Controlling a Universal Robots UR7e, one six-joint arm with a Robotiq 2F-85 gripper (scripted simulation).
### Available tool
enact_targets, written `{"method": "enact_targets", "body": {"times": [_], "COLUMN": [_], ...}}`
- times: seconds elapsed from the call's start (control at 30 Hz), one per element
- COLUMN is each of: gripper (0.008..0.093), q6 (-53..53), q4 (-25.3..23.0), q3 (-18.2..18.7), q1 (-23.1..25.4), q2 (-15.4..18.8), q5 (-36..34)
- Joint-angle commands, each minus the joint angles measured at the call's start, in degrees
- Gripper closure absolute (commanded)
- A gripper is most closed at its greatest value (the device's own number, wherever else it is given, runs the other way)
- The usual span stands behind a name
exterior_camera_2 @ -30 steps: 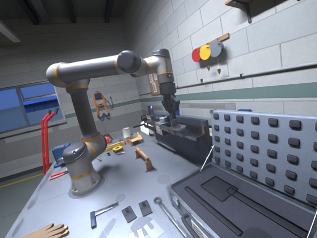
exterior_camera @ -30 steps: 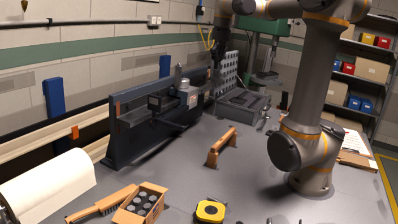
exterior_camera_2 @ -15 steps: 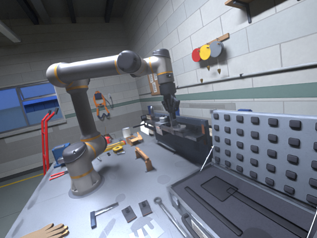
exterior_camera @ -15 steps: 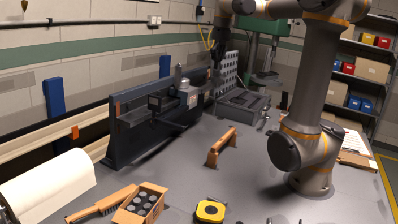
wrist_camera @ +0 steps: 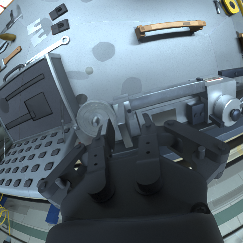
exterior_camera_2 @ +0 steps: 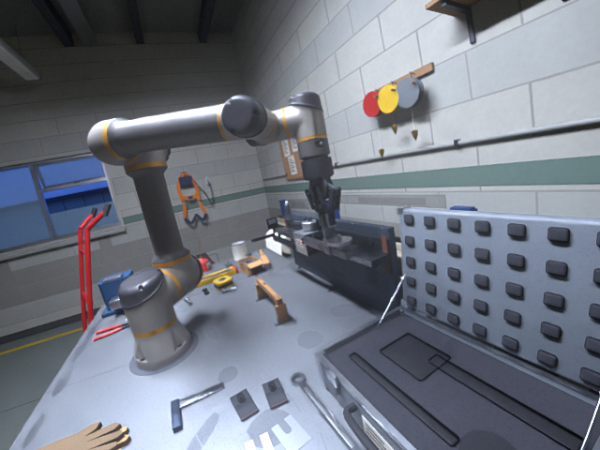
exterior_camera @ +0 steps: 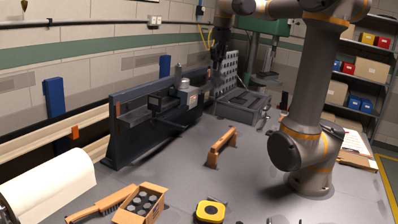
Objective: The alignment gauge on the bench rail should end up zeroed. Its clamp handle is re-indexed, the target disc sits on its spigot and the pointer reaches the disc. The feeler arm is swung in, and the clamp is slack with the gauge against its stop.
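Observation:
The silver target disc (wrist_camera: 96, 120) sits on its spigot at the end of the gauge's arm, beside the open tool case. The gauge body (exterior_camera: 184, 96) rides on the dark bench rail (exterior_camera: 158, 107). Its round clamp knob (wrist_camera: 228, 112) and upright handle (exterior_camera: 178, 75) stand on top. A black feeler arm (exterior_camera: 169, 120) reaches out from the rail's front. My gripper (wrist_camera: 125, 128) hangs straight down over the gauge's arm, just beside the disc. It is open and holds nothing.
Behind the rail runs the tiled wall with blue posts (exterior_camera: 53, 96). The open tool case (exterior_camera_2: 465, 368) lies right of the rail. An orange handle block (exterior_camera: 222, 142) stands mid-bench. A box of bolts (exterior_camera: 140, 202), a brush and a paper roll (exterior_camera: 48, 181) lie nearer.

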Motion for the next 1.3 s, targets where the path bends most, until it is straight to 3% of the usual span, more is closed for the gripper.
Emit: {"method": "enact_targets", "body": {"times": [0.0,0.5,1.27], "gripper": [0.0634,0.0634,0.0634], "q6": [0.00,0.00,0.00], "q4": [-0.03,0.69,5.39], "q3": [-0.03,-0.67,-5.07], "q1": [0.00,0.00,0.00], "q2": [-0.03,-0.10,-0.40], "q5": [0.00,0.00,0.00]}}
